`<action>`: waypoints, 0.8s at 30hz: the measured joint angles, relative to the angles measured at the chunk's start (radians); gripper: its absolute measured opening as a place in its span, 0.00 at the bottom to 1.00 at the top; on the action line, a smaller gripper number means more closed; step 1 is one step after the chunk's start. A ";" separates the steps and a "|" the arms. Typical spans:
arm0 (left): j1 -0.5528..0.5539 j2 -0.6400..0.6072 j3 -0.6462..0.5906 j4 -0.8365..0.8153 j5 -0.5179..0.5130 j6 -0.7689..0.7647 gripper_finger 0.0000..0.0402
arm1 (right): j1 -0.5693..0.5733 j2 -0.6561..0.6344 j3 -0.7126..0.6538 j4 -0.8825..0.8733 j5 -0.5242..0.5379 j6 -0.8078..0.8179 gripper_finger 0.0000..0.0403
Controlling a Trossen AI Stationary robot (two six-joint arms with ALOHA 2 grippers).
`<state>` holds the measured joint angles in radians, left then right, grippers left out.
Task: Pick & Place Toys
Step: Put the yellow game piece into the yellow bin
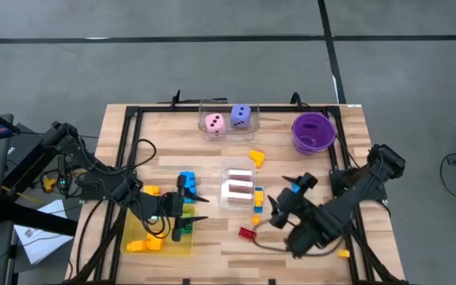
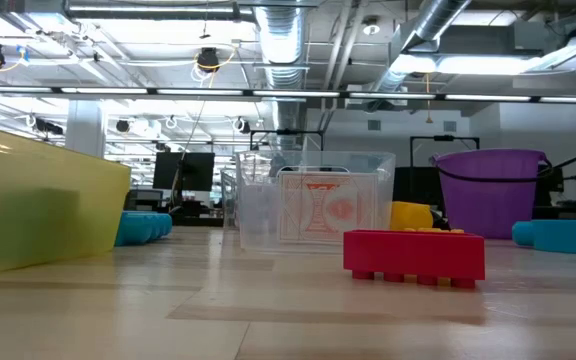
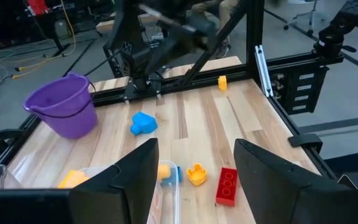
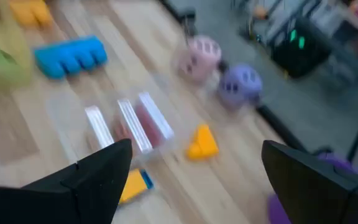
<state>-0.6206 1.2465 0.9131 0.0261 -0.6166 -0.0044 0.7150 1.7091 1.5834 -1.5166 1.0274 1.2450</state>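
Red brick [image 2: 414,255] lies nearest on the near part of the table, flat on the wood with its studs down, just left of the right gripper [image 1: 278,207].

That right gripper hangs over the table's near right part, its two dark fingers [image 4: 98,171] spread wide with nothing between them. Just beyond its tips stands a clear box [image 1: 240,188] holding playing cards [image 4: 143,122] upright on edge. A small yellow and blue piece [image 1: 256,211] lies just beside the box on its right side, and an orange shape [image 1: 256,157] lies on the far side of the box. Farther right and back sits the purple bowl [image 1: 313,131]. A small yellow piece [image 1: 343,254] lies alone near the right front edge.

The left gripper [image 1: 190,207] hovers at the right rim of the yellow translucent tray [image 1: 132,230] on the near left, its fingers [image 3: 135,177] parted and empty. A blue brick [image 1: 186,181] lies just beyond it. In the tray are a green piece [image 1: 185,230] close under the gripper and an orange piece [image 1: 142,245] at the near left corner. Another orange piece [image 1: 150,191] sits on the wood just past the tray.

At the far edge, a second clear box [image 1: 226,118] holds a pink die [image 1: 214,123] and a purple die [image 1: 241,117] side by side.
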 joint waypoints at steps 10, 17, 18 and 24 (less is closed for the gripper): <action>0.000 0.000 0.000 -0.001 0.000 0.000 0.51 | -0.048 0.029 -0.020 -0.042 -0.460 -0.157 0.87; 0.000 0.000 0.000 -0.002 0.000 0.000 0.51 | -0.033 0.029 -0.050 -0.038 -0.795 -0.173 0.87; 0.000 0.000 0.000 -0.002 0.000 0.000 0.51 | -0.025 0.029 -0.057 -0.036 -0.836 -0.161 0.87; 0.000 0.000 0.000 -0.002 0.000 0.000 0.51 | 0.015 0.029 -0.115 0.013 -0.993 -0.038 0.87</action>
<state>-0.6205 1.2465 0.9131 0.0238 -0.6164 -0.0040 0.7295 1.7378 1.4681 -1.5034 0.0341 1.2070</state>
